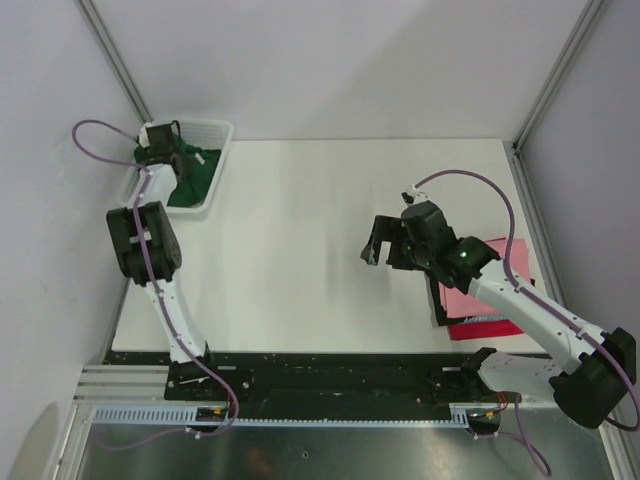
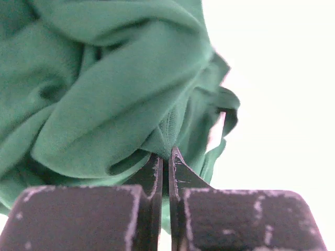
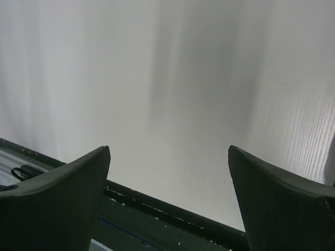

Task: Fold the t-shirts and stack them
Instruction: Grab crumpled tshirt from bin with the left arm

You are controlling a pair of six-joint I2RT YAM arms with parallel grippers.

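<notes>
A dark green t-shirt lies crumpled in the white mesh basket at the far left. My left gripper reaches into the basket. In the left wrist view it is shut on a fold of the green t-shirt. A folded pink t-shirt lies on a red/magenta one at the right edge, partly hidden by my right arm. My right gripper hangs over the bare table centre, open and empty; the right wrist view shows its gap over white tabletop.
The white table is bounded by grey walls at left and right. A black rail runs along the near edge, also seen in the right wrist view.
</notes>
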